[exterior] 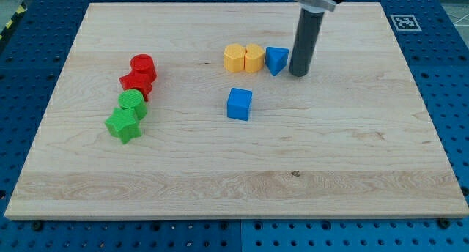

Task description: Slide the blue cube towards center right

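The blue cube (pixel 239 104) sits near the middle of the wooden board (pixel 352 164). My tip (pixel 298 74) stands above and to the right of it, apart from it, just right of a blue triangular block (pixel 275 60). The rod rises from there to the view's top. Nothing hides the cube.
Two yellow blocks (pixel 244 58) stand side by side, left of the blue triangular block. At the view's left are a red cylinder (pixel 143 64), a red star-like block (pixel 136 83), a green cylinder-like block (pixel 133 102) and a green star block (pixel 123 124).
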`<control>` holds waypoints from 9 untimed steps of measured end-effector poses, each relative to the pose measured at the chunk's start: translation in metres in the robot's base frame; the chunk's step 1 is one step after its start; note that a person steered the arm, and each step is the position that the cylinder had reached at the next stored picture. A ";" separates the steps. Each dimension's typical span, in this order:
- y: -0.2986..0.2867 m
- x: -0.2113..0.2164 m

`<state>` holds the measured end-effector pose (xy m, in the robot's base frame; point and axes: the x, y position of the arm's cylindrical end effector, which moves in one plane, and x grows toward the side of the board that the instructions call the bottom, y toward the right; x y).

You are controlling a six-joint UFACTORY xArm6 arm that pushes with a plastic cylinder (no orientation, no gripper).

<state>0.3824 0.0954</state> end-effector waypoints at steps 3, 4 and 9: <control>-0.030 0.010; -0.007 0.025; -0.135 0.050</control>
<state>0.4322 -0.0393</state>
